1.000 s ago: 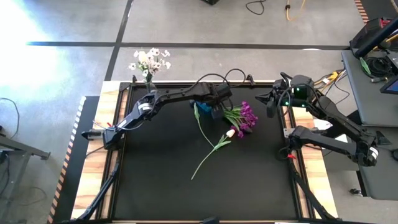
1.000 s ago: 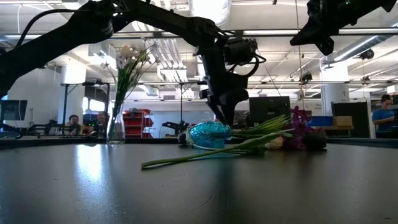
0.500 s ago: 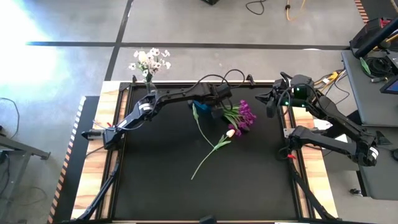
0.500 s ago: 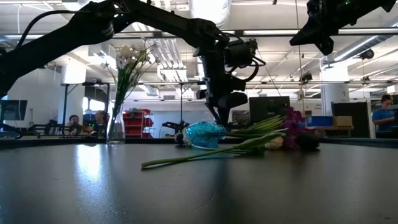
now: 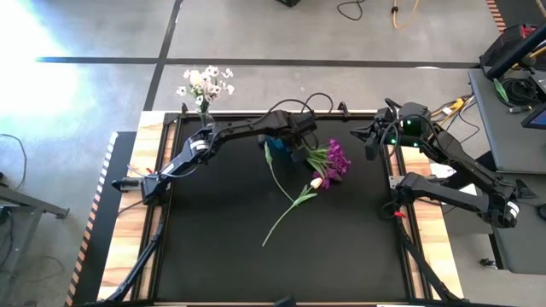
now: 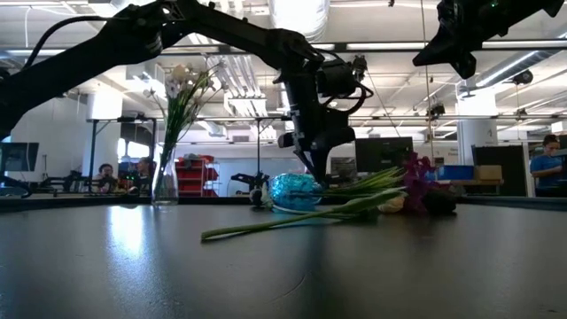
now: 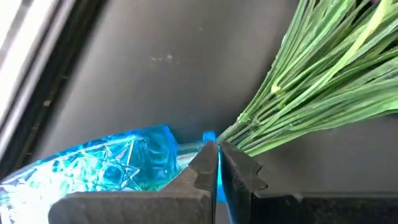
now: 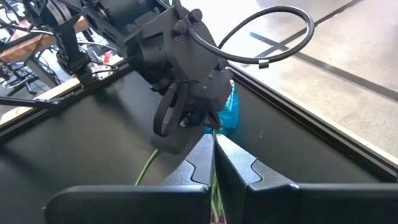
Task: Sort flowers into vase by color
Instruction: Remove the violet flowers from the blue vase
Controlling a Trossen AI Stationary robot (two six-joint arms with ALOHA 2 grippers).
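Nearest: cream tulip bud on a long green stem (image 5: 294, 201), lying loose mid-mat. Beyond it, the magenta spray bundle (image 5: 335, 159). Light, floppy, bruisable heads, so grab the stems. Left gripper (image 7: 217, 163) is pressed together at the stem ends beside the tipped blue cut-glass vase (image 7: 118, 165); whether it's pinching any stem, I can't tell. Right gripper (image 8: 213, 155) is shut, raised at the right edge. White blossoms stand in the clear vase (image 5: 203, 107) at the far corner. No readable labels.

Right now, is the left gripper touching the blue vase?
Cannot tell. In the left wrist view the shut left gripper overlaps the blue vase lying on its side, but no view shows contact or gap.
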